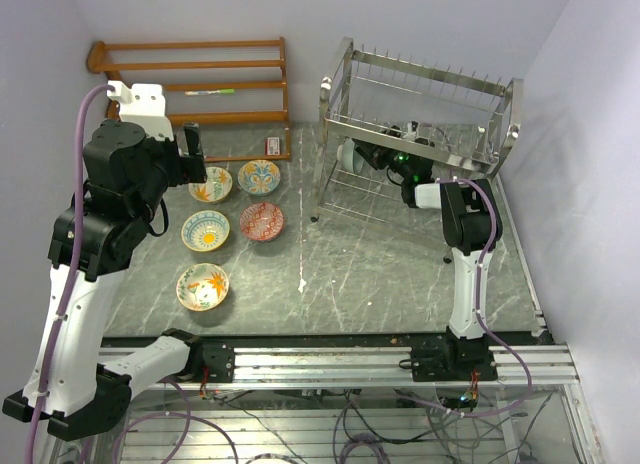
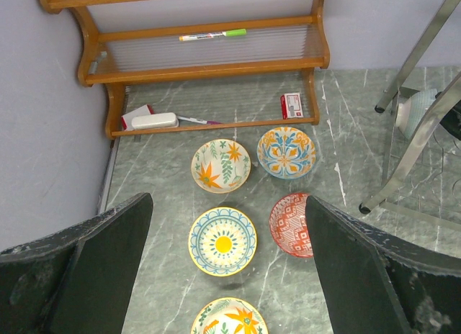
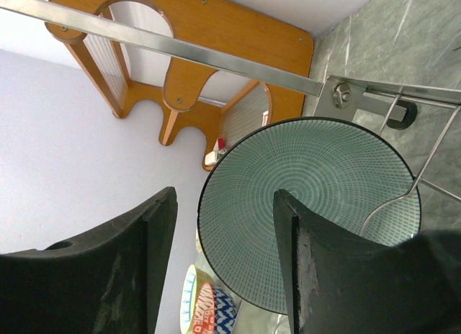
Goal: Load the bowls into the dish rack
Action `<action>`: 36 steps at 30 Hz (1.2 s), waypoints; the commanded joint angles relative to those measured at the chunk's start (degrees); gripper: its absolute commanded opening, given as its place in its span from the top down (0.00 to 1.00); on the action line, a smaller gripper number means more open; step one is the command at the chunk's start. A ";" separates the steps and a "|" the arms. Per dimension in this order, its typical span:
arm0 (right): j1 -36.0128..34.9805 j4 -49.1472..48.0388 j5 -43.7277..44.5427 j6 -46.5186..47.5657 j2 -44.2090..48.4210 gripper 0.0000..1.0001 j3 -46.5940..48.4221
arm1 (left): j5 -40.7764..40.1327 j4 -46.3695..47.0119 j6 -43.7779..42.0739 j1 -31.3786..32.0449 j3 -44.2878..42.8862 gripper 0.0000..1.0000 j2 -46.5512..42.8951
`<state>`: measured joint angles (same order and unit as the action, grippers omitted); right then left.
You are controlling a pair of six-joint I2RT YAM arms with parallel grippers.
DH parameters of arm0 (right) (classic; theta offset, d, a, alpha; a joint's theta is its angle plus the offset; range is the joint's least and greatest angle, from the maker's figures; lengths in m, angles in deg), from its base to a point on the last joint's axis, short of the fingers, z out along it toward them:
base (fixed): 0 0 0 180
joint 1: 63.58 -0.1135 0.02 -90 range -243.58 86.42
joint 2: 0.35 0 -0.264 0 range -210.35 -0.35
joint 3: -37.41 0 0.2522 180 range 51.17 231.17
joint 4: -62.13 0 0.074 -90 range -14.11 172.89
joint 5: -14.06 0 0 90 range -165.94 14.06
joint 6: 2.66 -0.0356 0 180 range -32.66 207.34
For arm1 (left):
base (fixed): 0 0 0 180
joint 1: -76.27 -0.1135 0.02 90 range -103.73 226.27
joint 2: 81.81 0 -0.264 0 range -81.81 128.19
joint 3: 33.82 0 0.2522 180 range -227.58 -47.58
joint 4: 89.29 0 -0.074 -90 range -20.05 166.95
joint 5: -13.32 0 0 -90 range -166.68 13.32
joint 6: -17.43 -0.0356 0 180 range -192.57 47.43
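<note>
Five painted bowls lie on the table at left: two at the back (image 1: 210,184) (image 1: 258,176), a yellow-centred one (image 1: 205,230), a red one (image 1: 261,221), and one nearest (image 1: 202,286). My left gripper (image 1: 192,154) hangs open and empty high above them (image 2: 229,199). The silver dish rack (image 1: 415,134) stands at the back right. The pale mint bowl (image 3: 324,197) stands on edge in its lower tier (image 1: 347,154). My right gripper (image 3: 225,197) is open with its jaws either side of that bowl's rim, the left finger (image 3: 155,262) apart from it.
A brown wooden shelf (image 1: 190,84) stands against the back wall with a green marker (image 2: 216,35) on it. A red-and-white box (image 1: 272,146) and an eraser (image 2: 151,120) lie at its foot. Walls close in on the left and right.
</note>
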<state>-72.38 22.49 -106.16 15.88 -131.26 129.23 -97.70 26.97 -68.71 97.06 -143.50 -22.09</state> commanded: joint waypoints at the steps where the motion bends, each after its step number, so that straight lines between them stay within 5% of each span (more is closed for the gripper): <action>1: 0.10 -2.55 0.18 1.27 4.18 0.41 -0.65 | -0.69 1.26 -0.61 0.47 -1.18 0.02 -0.26; 10: 0.80 -4.80 1.07 0.83 10.67 0.40 -10.53 | -0.18 1.26 -0.02 0.60 -1.19 0.02 -0.27; 19: -0.79 -18.69 -6.99 -7.49 14.73 0.42 -19.20 | 0.44 1.03 1.32 0.65 -1.87 0.02 0.21; 36: -20.10 -20.14 -2.17 -5.94 36.09 0.43 -45.57 | 0.38 -0.30 4.04 0.65 -3.45 0.01 0.46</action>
<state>-88.73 2.90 -110.70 8.16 -99.04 86.55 -97.65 26.89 -66.28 97.32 -144.94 -21.52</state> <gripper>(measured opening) 0.575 0.982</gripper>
